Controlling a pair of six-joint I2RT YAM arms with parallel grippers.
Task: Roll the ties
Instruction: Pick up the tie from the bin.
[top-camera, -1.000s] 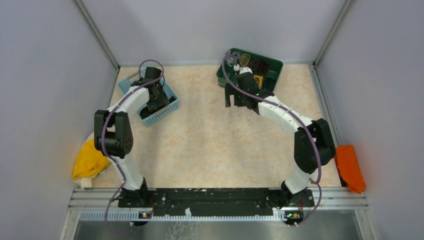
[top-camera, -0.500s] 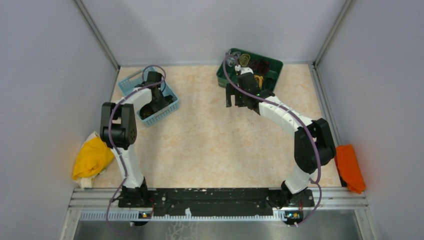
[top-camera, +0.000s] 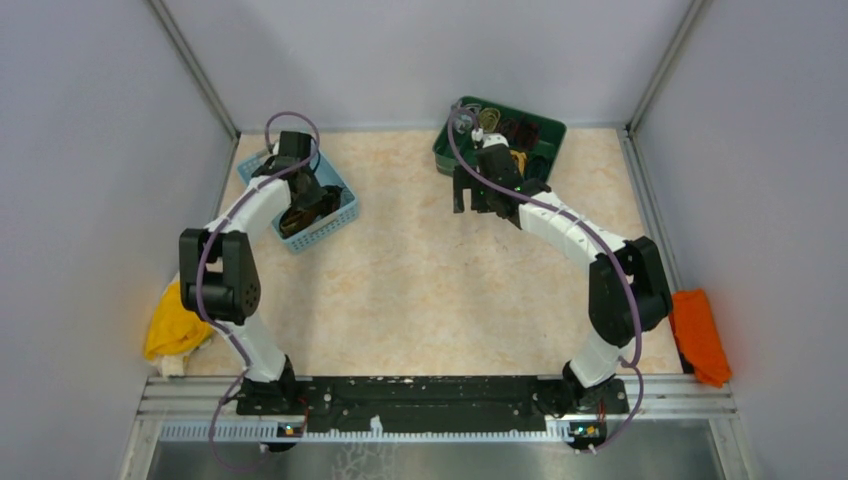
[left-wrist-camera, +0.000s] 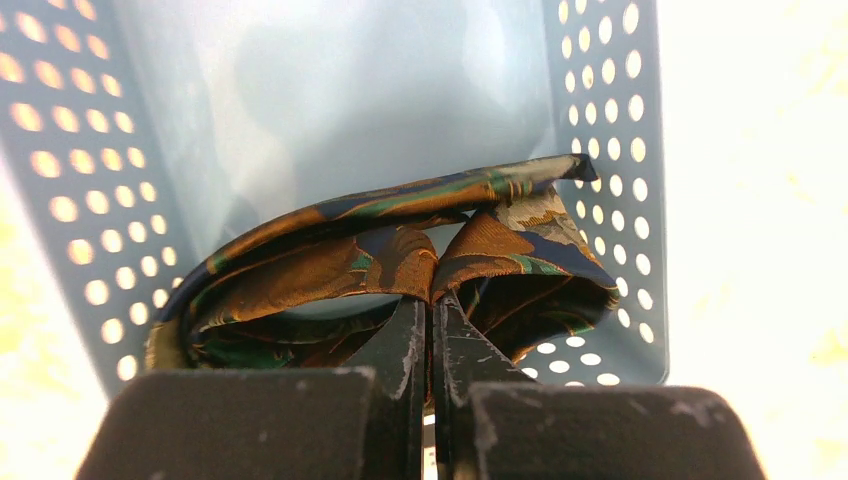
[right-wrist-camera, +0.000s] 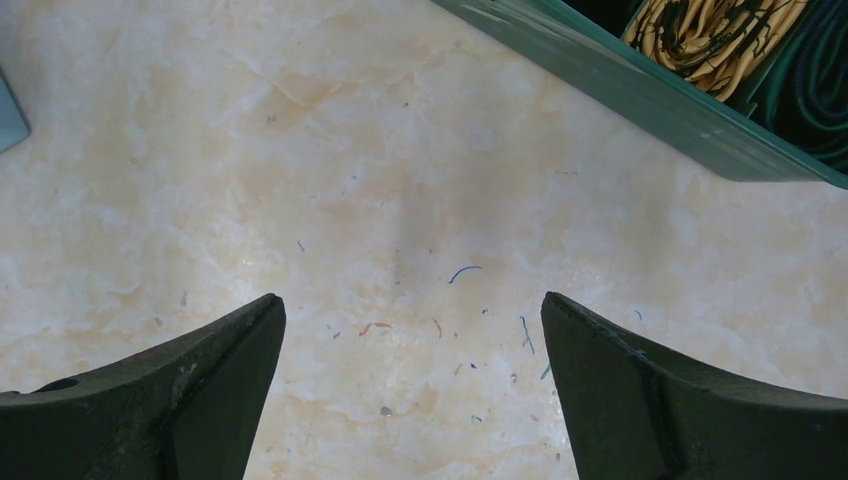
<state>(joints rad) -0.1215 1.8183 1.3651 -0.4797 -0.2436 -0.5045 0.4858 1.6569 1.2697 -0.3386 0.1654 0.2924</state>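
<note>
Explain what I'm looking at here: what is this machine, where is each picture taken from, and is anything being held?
Two robot arms are bolted at the near edge of a table. The overhead view looks down on both; the other two come from cameras on each wrist, looking past its fingers. The left gripper is shut on a brown patterned tie inside a blue perforated basket. The right gripper is open and empty above the tabletop, beside a green tray holding more ties. A yellow cloth and an orange cloth lie at the table's sides.
</note>
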